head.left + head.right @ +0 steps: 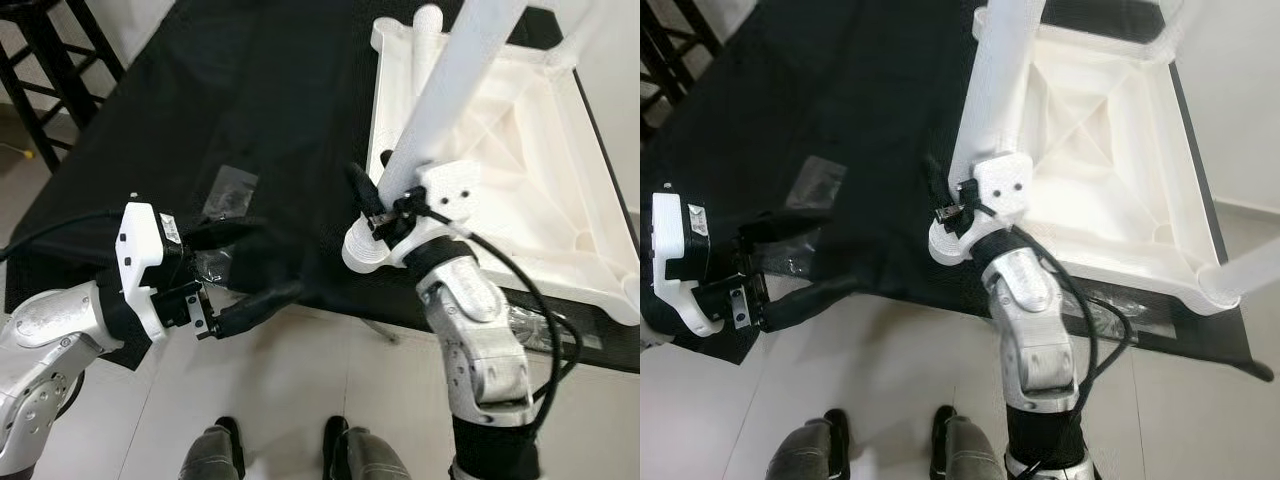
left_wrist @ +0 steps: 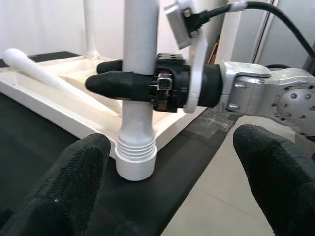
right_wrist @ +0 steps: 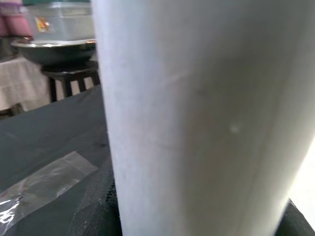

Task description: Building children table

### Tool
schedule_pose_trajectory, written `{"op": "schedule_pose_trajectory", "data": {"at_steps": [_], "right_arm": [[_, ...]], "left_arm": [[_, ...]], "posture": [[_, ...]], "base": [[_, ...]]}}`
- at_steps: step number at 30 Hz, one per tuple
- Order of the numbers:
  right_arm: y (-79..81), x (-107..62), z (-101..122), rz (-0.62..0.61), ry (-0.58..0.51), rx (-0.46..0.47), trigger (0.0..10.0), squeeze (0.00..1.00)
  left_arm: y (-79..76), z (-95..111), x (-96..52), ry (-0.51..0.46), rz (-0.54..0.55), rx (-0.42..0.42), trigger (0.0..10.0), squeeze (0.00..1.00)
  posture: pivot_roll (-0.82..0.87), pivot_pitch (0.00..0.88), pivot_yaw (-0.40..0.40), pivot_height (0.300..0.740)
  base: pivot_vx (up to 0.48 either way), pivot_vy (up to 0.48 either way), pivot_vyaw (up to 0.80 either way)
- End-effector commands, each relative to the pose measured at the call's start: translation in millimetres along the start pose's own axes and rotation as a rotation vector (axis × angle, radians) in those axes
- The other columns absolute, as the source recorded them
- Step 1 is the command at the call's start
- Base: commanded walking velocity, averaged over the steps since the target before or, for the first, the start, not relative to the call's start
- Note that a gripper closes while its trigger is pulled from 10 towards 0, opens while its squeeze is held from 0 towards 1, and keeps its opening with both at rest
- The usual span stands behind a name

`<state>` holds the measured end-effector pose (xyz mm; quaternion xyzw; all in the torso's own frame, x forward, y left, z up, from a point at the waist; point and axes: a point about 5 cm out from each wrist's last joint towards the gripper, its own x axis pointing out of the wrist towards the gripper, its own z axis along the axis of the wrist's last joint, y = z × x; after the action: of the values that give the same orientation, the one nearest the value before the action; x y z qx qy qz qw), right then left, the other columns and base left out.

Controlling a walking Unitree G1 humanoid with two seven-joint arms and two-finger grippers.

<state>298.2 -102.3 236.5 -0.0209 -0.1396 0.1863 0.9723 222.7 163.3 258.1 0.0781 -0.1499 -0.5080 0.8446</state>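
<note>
A white table leg with a threaded end stands upright in the front left corner of the tabletop. My right gripper is shut on it just above the thread, its black fingers wrapped around the tube. The white tabletop lies upside down under it, with another leg resting in it and a further leg standing upright at its far corner. My left gripper hovers open to the left of the held leg, with its padded fingers wide apart and nothing between them.
Clear plastic bags lie on the black cloth. A black stool stands at the far left. A cable loops off my right forearm. My feet are on the pale tiled floor, close to the table's front edge.
</note>
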Motion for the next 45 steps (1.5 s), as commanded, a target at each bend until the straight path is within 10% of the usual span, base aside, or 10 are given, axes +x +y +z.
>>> {"op": "schedule_pose_trajectory", "data": {"at_steps": [1,4,5,6,9,10,13,33,36,45], "right_arm": [[-2.6,-5.6,-50.1,-0.01,0.25,0.029,0.0,0.0],[-3.5,-1.4,-46.4,-0.016,0.24,0.023,0.0,0.0],[-3.7,0.1,-44.5,-0.028,0.239,0.019,1.5,0.0],[-5.5,1.5,-42.1,-0.048,0.231,0.008,9.0,0.0],[-5.7,2.6,-38.2,-0.053,0.207,0.001,10.0,0.0],[-3.1,3.5,-30.0,-0.004,0.144,0.037,10.0,0.67],[-0.7,2.4,-24.2,0.047,0.1,0.063,10.0,1.0],[4.3,-49.1,-25.6,0.184,0.015,-0.003,10.0,0.91],[5.3,-53.1,-24.7,0.199,0.01,0.011,10.0,0.0],[-8.6,-61.4,-29.2,0.122,0.018,0.013,10.0,0.0]], "left_arm": [[-3.4,-0.3,2.1,-0.007,-0.027,0.001,10.0,0.0],[-2.5,0.3,2.4,-0.01,-0.025,0.006,10.0,0.0],[-2.5,0.4,2.6,-0.011,-0.024,0.007,10.0,0.0],[-2.8,-0.2,3.0,-0.012,-0.022,0.008,10.0,0.0],[-3.3,-1.0,3.3,-0.014,-0.019,0.006,10.0,0.0],[-3.3,-3.8,3.9,-0.012,-0.009,0.004,10.0,0.0],[-1.7,-5.3,4.3,-0.009,0.008,0.005,10.0,0.0],[20.7,-44.7,-0.4,0.129,0.423,-0.047,10.0,0.0],[23.3,-48.3,-1.0,0.135,0.469,-0.047,10.0,0.0],[23.4,-86.7,1.3,0.177,0.706,-0.141,10.0,0.0]], "posture": [[0.03,0.335,-0.084,0.74],[0.03,0.335,-0.084,0.74],[0.03,0.33,-0.083,0.74],[0.03,0.329,-0.082,0.74],[0.03,0.327,-0.079,0.74],[0.03,0.324,-0.072,0.74],[0.03,0.322,-0.07,0.74],[0.0,0.295,-0.034,0.74],[-0.01,0.279,-0.022,0.74],[0.0,0.239,-0.014,0.74]], "base": [[0.0,0.0,0.0],[0.0,0.0,0.0],[0.0,0.0,0.0],[0.0,0.0,0.0],[0.0,0.0,0.0],[0.0,0.0,0.0],[0.0,0.0,0.0],[0.0,0.0,0.0],[0.0,0.0,0.0],[0.0,0.0,0.0]]}}
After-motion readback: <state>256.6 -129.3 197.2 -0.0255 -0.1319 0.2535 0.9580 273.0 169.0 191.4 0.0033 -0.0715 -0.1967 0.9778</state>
